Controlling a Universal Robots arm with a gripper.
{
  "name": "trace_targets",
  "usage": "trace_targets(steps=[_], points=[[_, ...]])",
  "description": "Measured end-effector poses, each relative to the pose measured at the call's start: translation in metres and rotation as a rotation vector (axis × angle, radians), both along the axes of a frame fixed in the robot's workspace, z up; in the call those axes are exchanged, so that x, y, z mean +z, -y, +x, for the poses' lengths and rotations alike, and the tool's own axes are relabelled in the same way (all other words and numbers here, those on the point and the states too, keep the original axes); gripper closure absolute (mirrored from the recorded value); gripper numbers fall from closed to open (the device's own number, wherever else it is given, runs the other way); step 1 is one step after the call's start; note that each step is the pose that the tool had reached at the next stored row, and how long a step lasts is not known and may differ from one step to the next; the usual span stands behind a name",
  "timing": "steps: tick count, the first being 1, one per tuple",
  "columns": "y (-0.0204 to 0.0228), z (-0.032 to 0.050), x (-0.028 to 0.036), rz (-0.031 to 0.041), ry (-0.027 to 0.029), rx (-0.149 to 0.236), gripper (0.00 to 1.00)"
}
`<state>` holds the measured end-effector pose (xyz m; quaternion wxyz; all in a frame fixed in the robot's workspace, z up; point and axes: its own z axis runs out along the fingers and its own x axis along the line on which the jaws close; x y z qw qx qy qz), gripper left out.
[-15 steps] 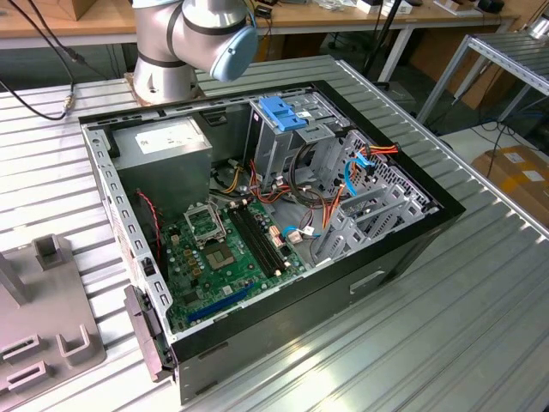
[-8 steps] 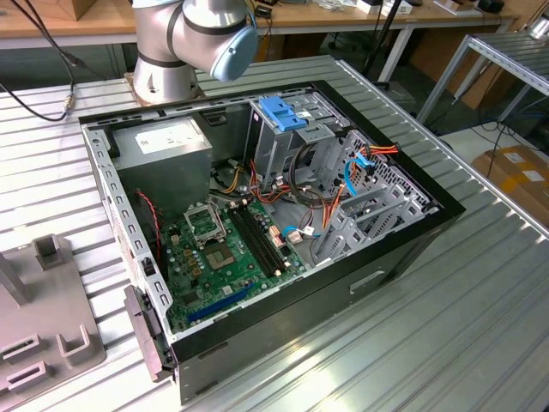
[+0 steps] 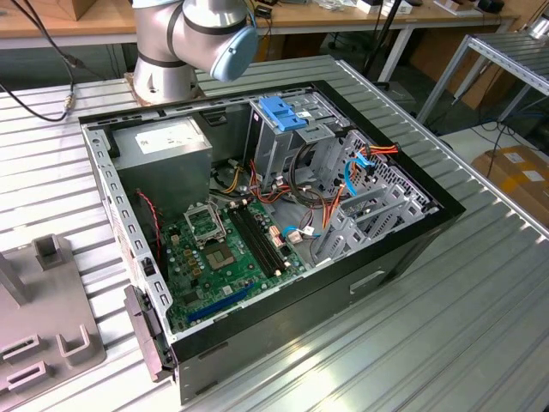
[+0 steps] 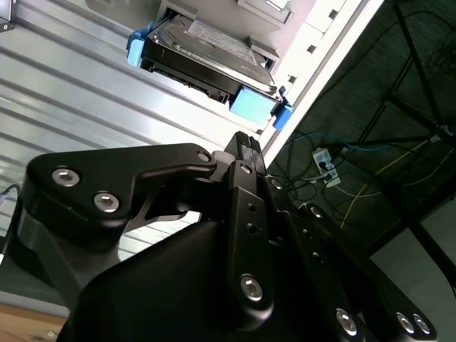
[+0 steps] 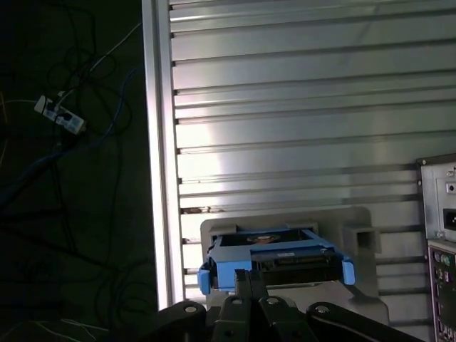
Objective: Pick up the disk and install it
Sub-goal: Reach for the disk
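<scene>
In both wrist views we see the disk (image 4: pixel 206 48) (image 5: pixel 285 261) standing on edge in a pale grey holder (image 5: pixel 360 235). The holder sits on the ribbed metal counter (image 5: pixel 285 107), close to its edge. Beyond that edge the floor is dark, with loose cables and a white power strip (image 5: pixel 60 115) on it. The disk's black body carries a pale label on one upright face, and a blue bracket (image 4: pixel 253 105) wraps its sides and the end that faces the arm. The black gripper (image 4: pixel 244 140) (image 5: pixel 249 276) hangs near the disk but apart from it, its tip aimed at the bracketed end. The jaws are pressed together and grasp nothing. In the first wrist view we also see a grey ported panel (image 5: pixel 438 242) standing near the holder. In the exterior view an open computer case (image 3: pixel 257 335) lies on its side on the counter. Inside it we make out a green motherboard (image 3: pixel 223 249), a grey power-supply box (image 3: pixel 163 146) and a metal drive cage (image 3: pixel 274 150) topped by a blue handle (image 3: pixel 283 112). Red, orange and blue cables run between them. The arm's base (image 3: pixel 163 64) stands on the counter behind the case. A grey moulded fixture (image 3: pixel 43 318) rests at the exterior view's left, apart from the case.
</scene>
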<state>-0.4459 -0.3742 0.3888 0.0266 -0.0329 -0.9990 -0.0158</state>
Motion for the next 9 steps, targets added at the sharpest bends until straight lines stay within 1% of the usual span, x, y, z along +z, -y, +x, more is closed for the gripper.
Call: trace_targets(steps=[3, 4, 9], points=[[-0.0001, 0.0000, -0.0020, -0.0019, -0.0060, 0.009, 0.89], [-0.0001, 0.0000, -0.0024, -0.0023, -0.0072, 0.014, 0.89], [0.0000, -0.0010, -0.0033, -0.0088, -0.0074, 0.050, 0.89]])
